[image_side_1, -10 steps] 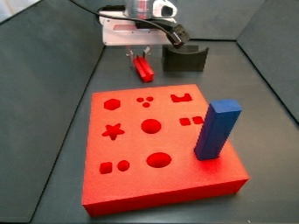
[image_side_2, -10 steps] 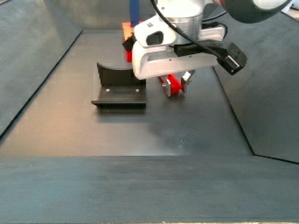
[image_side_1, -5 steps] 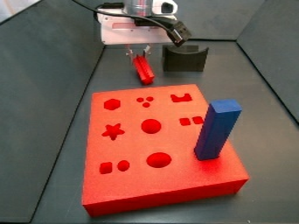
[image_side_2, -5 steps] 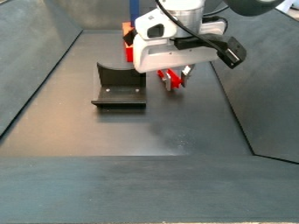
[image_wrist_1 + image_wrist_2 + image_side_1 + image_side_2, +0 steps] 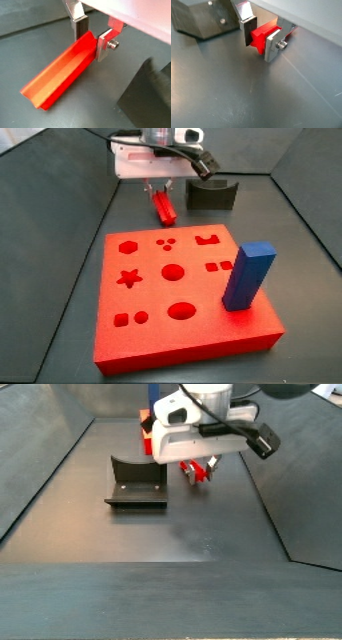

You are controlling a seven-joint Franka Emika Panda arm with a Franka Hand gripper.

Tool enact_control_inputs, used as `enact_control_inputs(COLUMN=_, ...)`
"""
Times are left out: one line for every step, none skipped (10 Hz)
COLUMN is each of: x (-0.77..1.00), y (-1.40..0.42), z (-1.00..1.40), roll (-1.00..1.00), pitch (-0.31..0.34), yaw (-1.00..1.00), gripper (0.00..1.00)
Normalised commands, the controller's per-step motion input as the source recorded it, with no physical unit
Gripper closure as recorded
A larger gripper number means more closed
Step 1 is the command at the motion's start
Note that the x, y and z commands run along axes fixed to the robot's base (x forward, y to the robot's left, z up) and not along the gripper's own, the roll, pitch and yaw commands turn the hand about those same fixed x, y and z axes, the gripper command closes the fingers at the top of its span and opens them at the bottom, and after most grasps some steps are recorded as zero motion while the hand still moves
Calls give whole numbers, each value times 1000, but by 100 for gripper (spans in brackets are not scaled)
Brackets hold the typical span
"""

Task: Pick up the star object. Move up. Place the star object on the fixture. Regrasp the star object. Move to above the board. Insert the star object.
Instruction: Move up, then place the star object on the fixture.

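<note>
Over by the fixture (image 5: 211, 194), I'm working the star piece (image 5: 61, 74).
My gripper (image 5: 93, 39) is squeezing its end.

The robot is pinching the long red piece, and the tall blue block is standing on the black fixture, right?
Not quite. The gripper does have the long red star piece between its fingers, as both wrist views show. But the tall blue block stands on the red board, not on the fixture, which sits apart behind it in a side view.
</note>
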Motion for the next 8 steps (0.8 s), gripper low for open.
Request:
enact_control_inputs(x=-21, y=15, z=750, roll=2, pitch=17, yaw=17, gripper=100)
enact_control_inputs(x=-20, y=11, z=575, roll=2, pitch=32, yaw=13, gripper=100)
enact_control_inputs(x=-18, y=8, z=420, roll=3, pitch=38, yaw=11, gripper=100)
enact_control_inputs(x=-20, y=7, z=310, roll=4, pitch=37, yaw=9, gripper=100)
enact_control_inputs(x=0, y=0, z=1000, roll=0, pitch=0, yaw=0, gripper=100)
enact_control_inputs(x=-3, y=-2, z=1000, roll=0, pitch=19, yaw=-2, gripper=100)
enact_control_inputs(x=-9, y=-2, z=1000, roll=0, pitch=25, yaw=-2, gripper=100)
enact_control_inputs(x=-13, y=-2, z=1000, roll=1, pitch=28, yaw=-3, gripper=100)
